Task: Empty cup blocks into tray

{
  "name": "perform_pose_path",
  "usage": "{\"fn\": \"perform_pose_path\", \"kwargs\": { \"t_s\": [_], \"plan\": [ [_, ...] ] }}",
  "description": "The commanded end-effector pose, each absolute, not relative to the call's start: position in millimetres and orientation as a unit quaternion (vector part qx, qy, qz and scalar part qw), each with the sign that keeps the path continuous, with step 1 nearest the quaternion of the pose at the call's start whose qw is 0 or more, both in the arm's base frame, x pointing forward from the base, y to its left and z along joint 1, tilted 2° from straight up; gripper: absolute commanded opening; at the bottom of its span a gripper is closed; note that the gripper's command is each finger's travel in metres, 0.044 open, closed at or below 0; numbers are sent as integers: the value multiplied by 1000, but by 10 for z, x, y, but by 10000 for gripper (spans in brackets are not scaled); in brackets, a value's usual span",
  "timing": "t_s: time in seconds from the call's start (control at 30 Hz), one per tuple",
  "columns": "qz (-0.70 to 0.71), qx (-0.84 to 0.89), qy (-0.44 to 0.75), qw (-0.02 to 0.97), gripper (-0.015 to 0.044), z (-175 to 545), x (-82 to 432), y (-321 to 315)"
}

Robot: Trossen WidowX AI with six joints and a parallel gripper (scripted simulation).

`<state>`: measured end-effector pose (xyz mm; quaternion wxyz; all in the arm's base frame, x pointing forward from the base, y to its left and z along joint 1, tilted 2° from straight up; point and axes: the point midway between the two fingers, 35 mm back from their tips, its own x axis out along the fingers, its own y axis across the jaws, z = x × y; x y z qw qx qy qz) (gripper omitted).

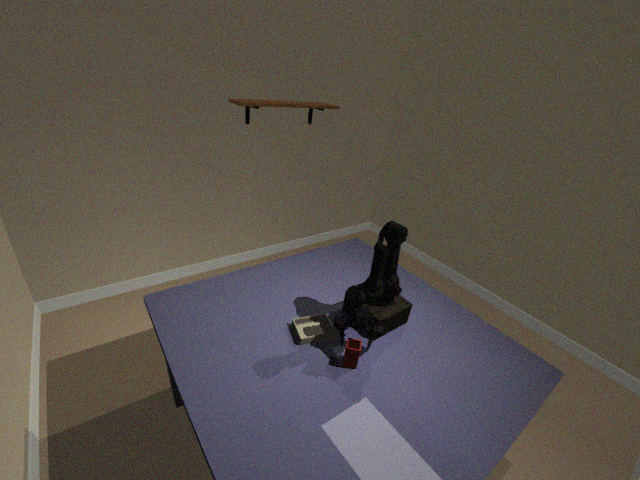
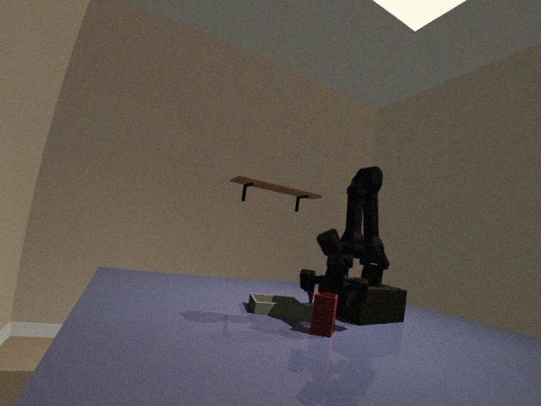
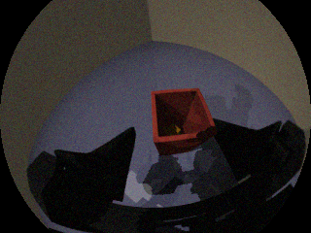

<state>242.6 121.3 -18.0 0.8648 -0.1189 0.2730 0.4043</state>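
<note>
Cream and shallow, the square tray (image 1: 302, 338) (image 2: 264, 307) sits on the blue counter (image 1: 248, 310) (image 2: 152, 349) (image 3: 97, 107). Rightward, the red square cup (image 1: 353, 353) (image 2: 324, 315) (image 3: 157, 116) stands upright near it, something yellow inside. The black hand (image 1: 356, 343) (image 2: 331, 304) (image 3: 174, 126) is spread wide, gripping nothing, its fingers either side of the cup in the wrist view.
</note>
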Motion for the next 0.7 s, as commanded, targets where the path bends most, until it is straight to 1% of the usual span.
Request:
{"fn": "perform_pose_path", "kwargs": {
  "t_s": [0.0,0.63,0.67],
  "plan": [
    [402,-117,276,865,440,-223,2461,1244],
    [402,-117,275,866,440,-403,2604,1414],
    [402,-117,275,866,414,-406,2606,1416]
  ]
}}
